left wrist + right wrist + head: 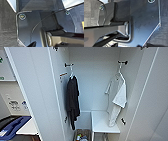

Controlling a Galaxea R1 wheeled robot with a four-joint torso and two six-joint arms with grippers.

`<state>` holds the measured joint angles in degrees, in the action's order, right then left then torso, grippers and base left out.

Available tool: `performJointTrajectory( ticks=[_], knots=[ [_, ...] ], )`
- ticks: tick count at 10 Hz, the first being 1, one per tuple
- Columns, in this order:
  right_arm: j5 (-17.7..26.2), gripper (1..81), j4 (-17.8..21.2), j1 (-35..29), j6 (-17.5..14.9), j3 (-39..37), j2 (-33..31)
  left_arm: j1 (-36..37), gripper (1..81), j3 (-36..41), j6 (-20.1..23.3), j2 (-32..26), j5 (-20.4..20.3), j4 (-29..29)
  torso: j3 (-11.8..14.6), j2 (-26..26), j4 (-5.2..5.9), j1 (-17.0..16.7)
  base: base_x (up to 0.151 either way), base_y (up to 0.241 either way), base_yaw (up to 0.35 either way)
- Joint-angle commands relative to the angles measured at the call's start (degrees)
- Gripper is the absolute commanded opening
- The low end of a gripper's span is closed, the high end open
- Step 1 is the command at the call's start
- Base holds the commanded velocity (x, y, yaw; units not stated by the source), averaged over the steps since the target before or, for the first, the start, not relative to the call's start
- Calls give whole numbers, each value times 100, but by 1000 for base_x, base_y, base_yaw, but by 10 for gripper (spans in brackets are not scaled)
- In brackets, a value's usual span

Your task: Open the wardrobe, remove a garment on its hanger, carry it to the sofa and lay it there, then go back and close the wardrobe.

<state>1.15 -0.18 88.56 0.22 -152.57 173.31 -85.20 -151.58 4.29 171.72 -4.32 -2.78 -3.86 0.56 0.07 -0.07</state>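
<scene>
The wardrobe stands open in the head view, both doors swung wide and its white inside showing. On the right side the garment, a white short-sleeved shirt, hangs on its white hanger from a black hook. On the left side a black shirt hangs on another white hanger from a second black hook. The wrist views look down past the robot's own dark plates at dark carpet.
A white shelf sits low inside the wardrobe, under the white shirt. Left of it stands a bin with small items. To the left, past the open door, are a white table edge and a blue seat.
</scene>
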Motion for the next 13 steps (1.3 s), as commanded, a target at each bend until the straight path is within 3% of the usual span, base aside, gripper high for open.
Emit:
performJointTrajectory(
  ticks=[1, 13],
  knots=[
    [316, 811, 18, -299, -13, 26, 39, 333, 811, 14, 28, -23, 265, 32, 0, 0, 0, 7, 87, 0, 0],
    [316, 811, 9, -282, -22, 35, 48, 298, 811, 22, 28, -14, 256, 23, 0, -2, 0, 7, 110, 0, 0]
  ],
)
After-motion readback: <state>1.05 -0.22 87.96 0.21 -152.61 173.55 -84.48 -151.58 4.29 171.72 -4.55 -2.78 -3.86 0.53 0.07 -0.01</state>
